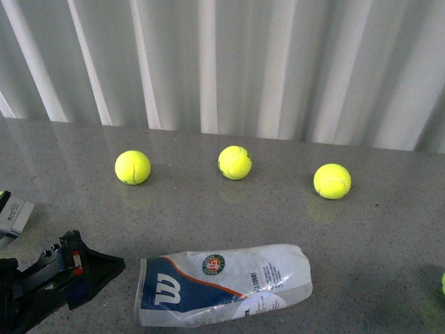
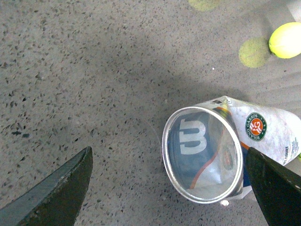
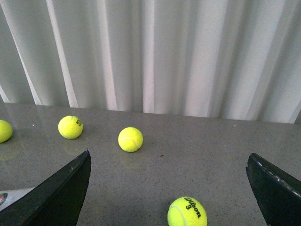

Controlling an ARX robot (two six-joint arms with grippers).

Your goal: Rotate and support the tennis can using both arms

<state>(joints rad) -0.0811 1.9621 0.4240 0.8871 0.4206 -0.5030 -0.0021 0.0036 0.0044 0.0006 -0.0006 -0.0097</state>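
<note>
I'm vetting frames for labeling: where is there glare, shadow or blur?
Front view: even light, glare on the tennis can, faint reflections under the tennis balls. Left wrist view: soft shadow across the table, left fingers blurred. Right wrist view: right fingers soft, balls sharp.

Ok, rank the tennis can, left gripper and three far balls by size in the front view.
1. tennis can
2. left gripper, cut off by the frame and nearest, so unsure
3. left ball, middle ball, right ball: alike, unranked
</note>
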